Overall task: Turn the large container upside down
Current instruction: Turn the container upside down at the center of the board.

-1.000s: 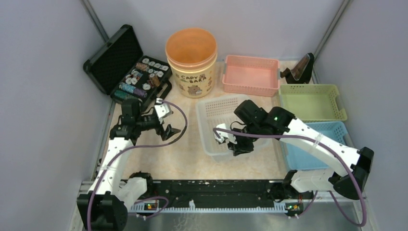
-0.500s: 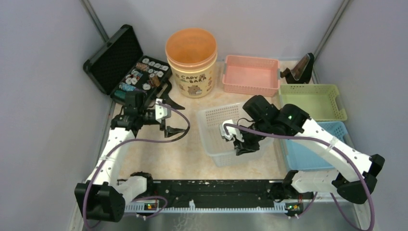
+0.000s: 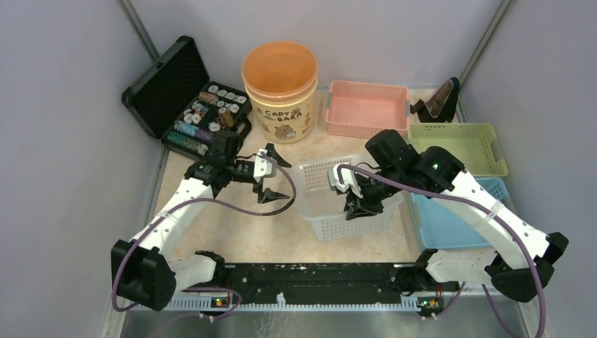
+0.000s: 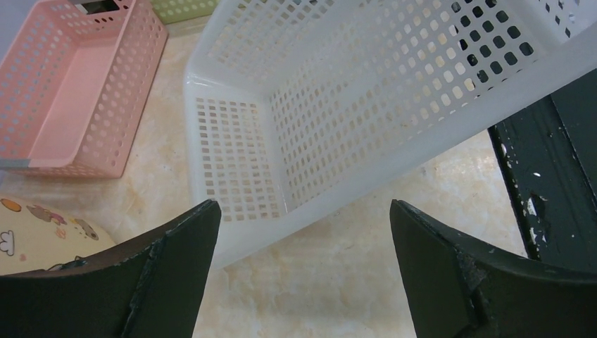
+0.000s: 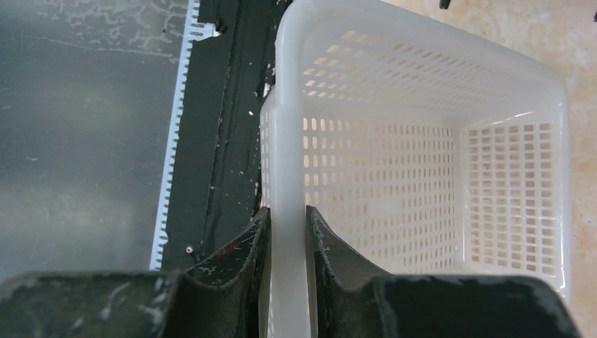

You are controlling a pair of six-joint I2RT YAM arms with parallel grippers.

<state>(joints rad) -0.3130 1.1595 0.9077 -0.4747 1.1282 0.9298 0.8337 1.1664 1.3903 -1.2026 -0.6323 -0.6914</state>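
Looking down from the top external view, the white basket (image 3: 325,205) sits mid-table, between the two arms, tilted rather than flat: the front long side is raised and its mouth leans toward the back. The right gripper (image 3: 354,204) is closed down onto the basket's rim. The left gripper (image 3: 271,187) hangs just beside the basket's left edge with its fingers spread wide, holding nothing.

From the left wrist, the basket (image 4: 338,105) fills the frame with its open mouth facing the camera and its near rim rising to the right above the table (image 4: 338,282). Both dark fingers (image 4: 176,267) stand far apart and clear of it.

From the right wrist, the two fingers (image 5: 239,246) pinch the basket's white wall (image 5: 288,141) between them, nearly closed, with the perforated inside visible beyond.

Judging by this, the flip is partway: the basket is gripped and tipped toward its side, but its mouth does not yet face the table. What is left is to roll it on over the back edge and let go once the bottom faces up.
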